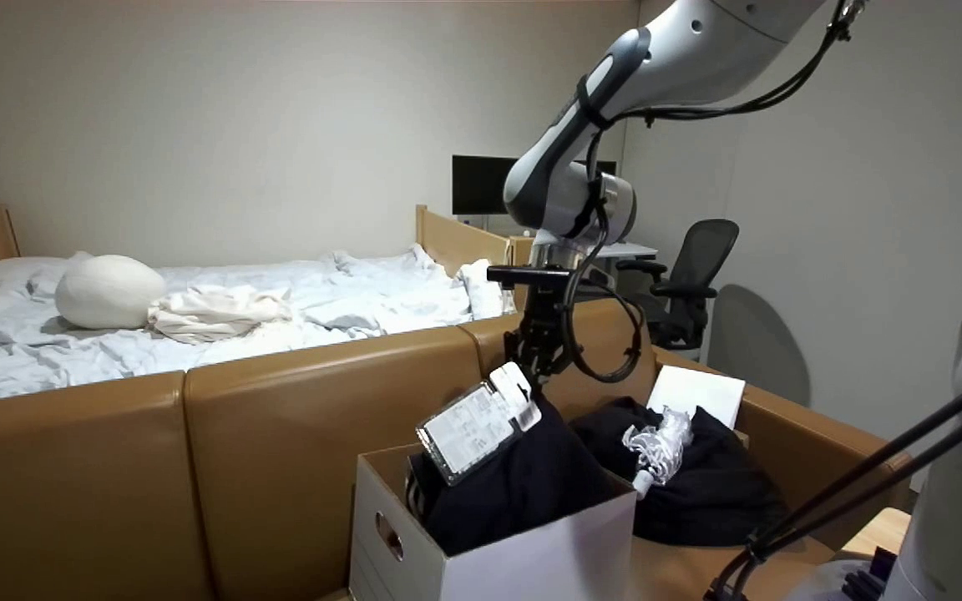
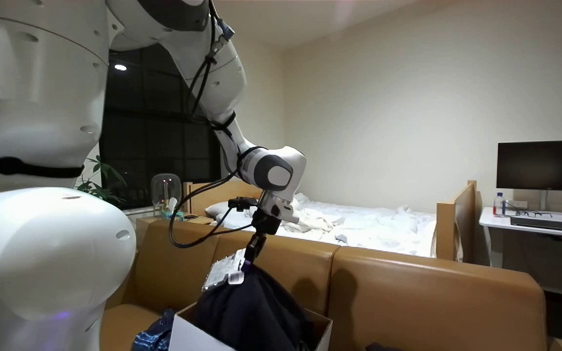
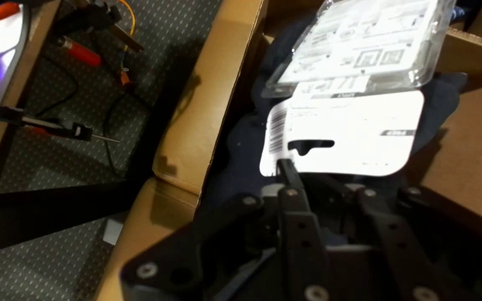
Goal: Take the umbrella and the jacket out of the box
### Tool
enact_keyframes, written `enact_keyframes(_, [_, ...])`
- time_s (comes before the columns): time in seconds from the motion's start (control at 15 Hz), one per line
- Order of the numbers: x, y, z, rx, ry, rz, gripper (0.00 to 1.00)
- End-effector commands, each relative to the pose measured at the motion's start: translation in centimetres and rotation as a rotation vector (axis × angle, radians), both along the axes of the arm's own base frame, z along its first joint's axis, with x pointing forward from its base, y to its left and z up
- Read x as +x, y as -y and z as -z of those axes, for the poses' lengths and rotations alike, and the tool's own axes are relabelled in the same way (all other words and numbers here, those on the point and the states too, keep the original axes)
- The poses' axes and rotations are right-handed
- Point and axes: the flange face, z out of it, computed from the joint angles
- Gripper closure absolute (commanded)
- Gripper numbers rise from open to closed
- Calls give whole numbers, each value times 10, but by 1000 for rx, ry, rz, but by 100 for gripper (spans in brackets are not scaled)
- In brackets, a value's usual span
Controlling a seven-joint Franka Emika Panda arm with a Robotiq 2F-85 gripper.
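The dark jacket (image 1: 523,488) is bunched up in the white cardboard box (image 1: 535,555). It rises to a peak at my gripper (image 1: 534,386), which is shut on it; the jacket also shows in an exterior view (image 2: 254,312) and the wrist view (image 3: 241,156). A clear plastic package (image 3: 362,46) with a white hang tag lies on the jacket, its tag by the fingertips. I cannot tell whether the tag is pinched. A crumpled silvery thing with a white end (image 1: 658,451) lies beside the box; I cannot tell whether it is the umbrella.
The box stands on a brown sofa (image 1: 322,401). Black cloth (image 1: 698,501) and a white panel (image 1: 698,391) lie beside it. Blue patterned cloth (image 2: 156,334) is on its opposite side. A bed (image 1: 347,292) is behind the backrest. Tools (image 3: 80,52) show beyond the sofa edge.
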Motion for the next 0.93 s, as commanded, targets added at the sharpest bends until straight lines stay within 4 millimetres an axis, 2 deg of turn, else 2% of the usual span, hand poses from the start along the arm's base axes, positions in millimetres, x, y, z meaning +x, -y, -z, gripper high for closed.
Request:
enact_keyframes(0.0, [-13,4,-39,25,8,-6,98])
enact_keyframes(0.2, [-23,-1,-56,24,19,-31,98])
enact_keyframes(0.27, [-28,-2,-55,24,12,-61,98])
enact_keyframes(0.33, [-9,-2,-42,20,12,-31,98])
enact_keyframes(0.4, [-10,-3,-44,20,13,-33,94])
enact_keyframes(0.67, [-10,-3,-36,19,-1,-33,94])
enact_keyframes(0.73, [-10,-3,-35,19,-3,-33,98])
enact_keyframes(0.8, [-7,1,-49,20,48,-11,98])
enact_keyframes(0.87, [-5,10,-71,22,120,30,98])
